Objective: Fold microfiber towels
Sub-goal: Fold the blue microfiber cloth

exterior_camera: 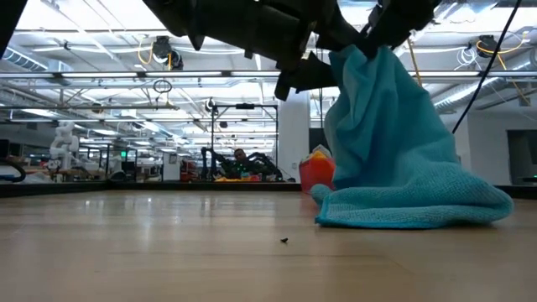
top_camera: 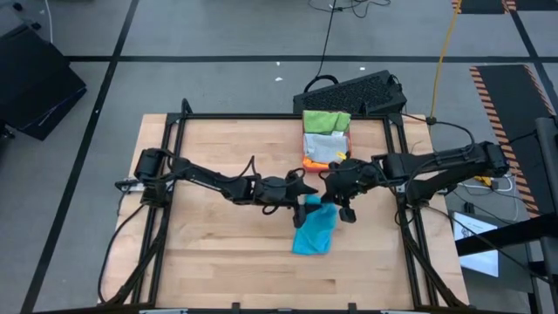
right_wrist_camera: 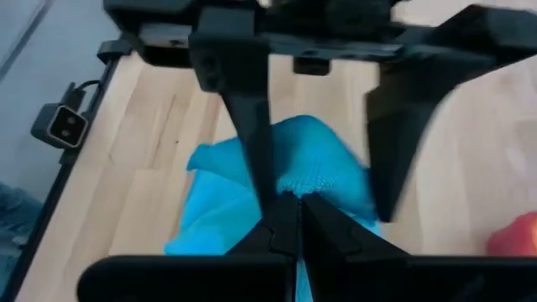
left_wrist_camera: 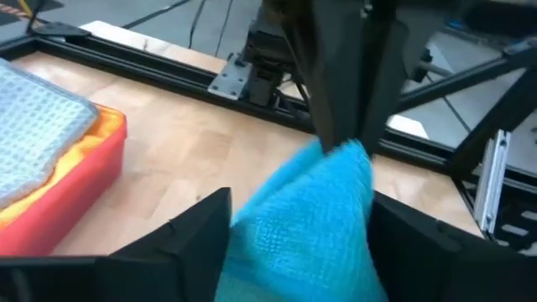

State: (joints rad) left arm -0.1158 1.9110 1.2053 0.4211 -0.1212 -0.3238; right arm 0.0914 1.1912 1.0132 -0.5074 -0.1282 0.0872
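A bright blue microfiber towel [top_camera: 314, 228] is raised to a peak at the table's middle, and its lower part lies bunched on the wood [exterior_camera: 411, 205]. My right gripper [right_wrist_camera: 294, 201] is shut on that peak. My left gripper [left_wrist_camera: 299, 200] reaches in from the left, open, with one finger [left_wrist_camera: 201, 231] on either side of the raised cloth just below the peak. I cannot tell whether those fingers touch it. More towels, bright green [top_camera: 326, 119] and pale sage [top_camera: 323, 144], lie stacked in the pink-red tray [left_wrist_camera: 84, 180] behind. My right gripper pinches the blue towel's raised peak [left_wrist_camera: 346, 153] between its two shut fingers, coming in slanting down from the table's right side. The cloth hangs slack below the fingers in a cone, and its lower end [exterior_camera: 419, 210] rests on the table. I cannot tell how many layers are held.
The tray [top_camera: 307, 162] stands at the table's far middle, close behind both grippers. A black case [top_camera: 353, 92] lies beyond the far edge. Black frame rails [top_camera: 401, 166] run along the table's sides. Bare wood lies left of and in front of the towel.
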